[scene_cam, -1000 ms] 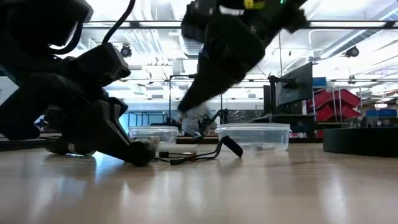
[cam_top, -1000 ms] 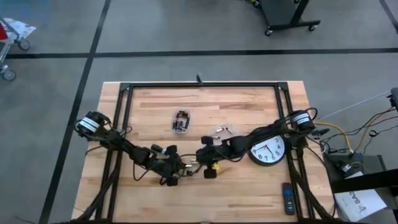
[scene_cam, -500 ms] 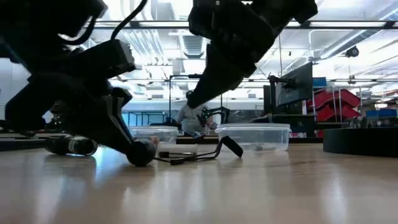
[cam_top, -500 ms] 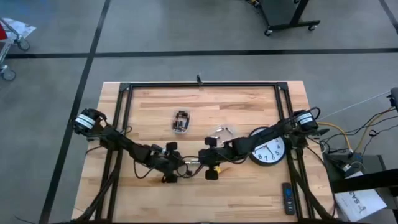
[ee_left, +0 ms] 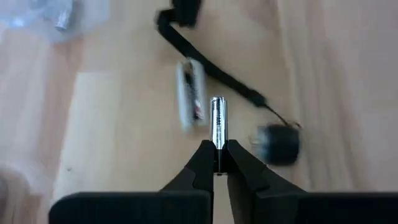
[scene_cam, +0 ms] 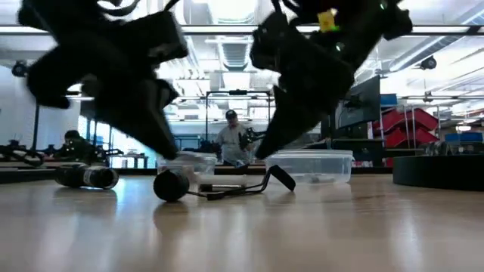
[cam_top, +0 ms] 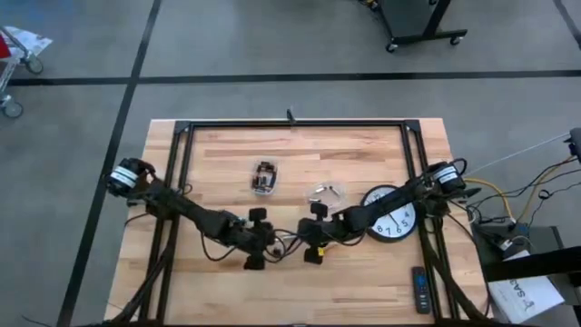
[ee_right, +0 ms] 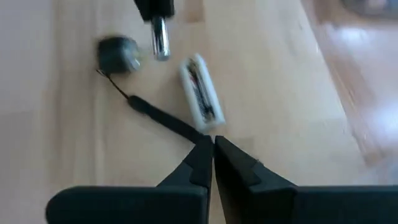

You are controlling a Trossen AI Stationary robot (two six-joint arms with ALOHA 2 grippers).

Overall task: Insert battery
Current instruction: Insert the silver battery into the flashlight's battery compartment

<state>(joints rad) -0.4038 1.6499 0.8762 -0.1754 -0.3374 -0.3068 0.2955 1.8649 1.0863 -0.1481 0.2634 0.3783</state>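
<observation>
A small white tube [ee_left: 191,93] lies on the wooden table with a black strap [ee_left: 211,68] and a round black cap [ee_left: 278,143] beside it. My left gripper [ee_left: 217,146] hovers over them, shut on a silver battery [ee_left: 217,118]. My right gripper [ee_right: 212,142] is shut with nothing between its fingers. It hangs above the table just short of the strap [ee_right: 165,121] and tube [ee_right: 200,93]. In the high view the two grippers [cam_top: 270,242] [cam_top: 304,241] face each other at the table's middle, toward the near edge. My left gripper pinches the battery by its rear end [ee_left: 217,144] between the two fingertips. The battery runs on along the fingers and sticks out past them. In the right wrist view it slants down out of the fingers [ee_right: 152,9], clear of the table.
A wall clock [cam_top: 392,216] lies face up at the right. A clear container with small parts [cam_top: 264,178] and a second clear container [cam_top: 325,193] sit farther back. A remote [cam_top: 419,291] lies at the near right corner. A black frame [cam_top: 290,124] borders the table.
Only my left gripper has risen off the table. My left gripper, which was down beside the black cap, has lifted and gone a little toward the table's right edge. My right gripper has drawn back toward the right. The tube, strap and cap have stayed in place.
</observation>
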